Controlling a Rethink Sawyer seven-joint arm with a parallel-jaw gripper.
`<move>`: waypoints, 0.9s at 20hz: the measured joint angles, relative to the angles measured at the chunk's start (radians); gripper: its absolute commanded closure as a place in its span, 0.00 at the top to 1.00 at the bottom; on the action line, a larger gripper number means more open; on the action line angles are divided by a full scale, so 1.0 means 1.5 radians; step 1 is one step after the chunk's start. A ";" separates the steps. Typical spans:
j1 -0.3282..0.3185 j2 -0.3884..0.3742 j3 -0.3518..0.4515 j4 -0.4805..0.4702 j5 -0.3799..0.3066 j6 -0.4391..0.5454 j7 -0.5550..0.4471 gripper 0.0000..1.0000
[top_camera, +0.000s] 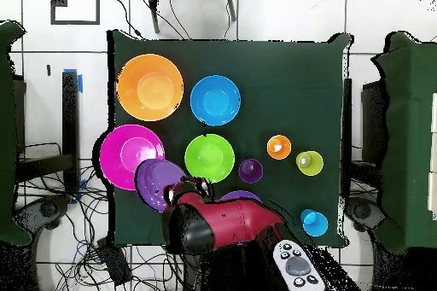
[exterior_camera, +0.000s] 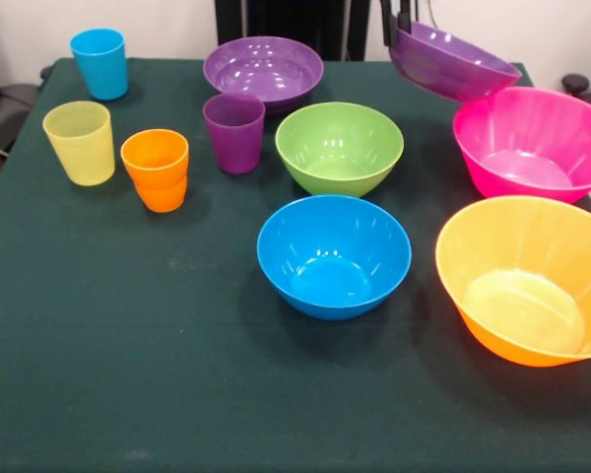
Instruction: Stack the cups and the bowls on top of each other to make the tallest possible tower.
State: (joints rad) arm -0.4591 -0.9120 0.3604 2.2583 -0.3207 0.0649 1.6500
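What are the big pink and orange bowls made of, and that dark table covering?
The pink bowl and orange bowl look like glossy, slightly translucent plastic: light glows through their walls and bright highlights sit on them. The table covering seems a matte dark green cloth, with no shine and a soft, felt-like look.

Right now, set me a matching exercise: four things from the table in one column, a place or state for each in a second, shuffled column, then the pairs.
Things:
1. purple bowl in the hand
2. blue bowl
3. blue cup
4. orange cup

Places or states, front view:
A. between the yellow cup and the purple cup
B. far left corner of the table
C. tilted, lifted off the table
D. in front of the green bowl

Pairs: 1-C, 2-D, 3-B, 4-A
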 measured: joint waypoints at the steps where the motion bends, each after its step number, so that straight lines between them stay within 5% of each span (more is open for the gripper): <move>1: 0.000 0.005 0.000 -0.005 0.000 0.000 0.000 0.00; 18: 0.085 0.030 -0.035 -0.106 0.060 0.087 0.000 0.00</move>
State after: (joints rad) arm -0.3317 -0.8676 0.3075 2.0988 -0.2302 0.1958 1.6500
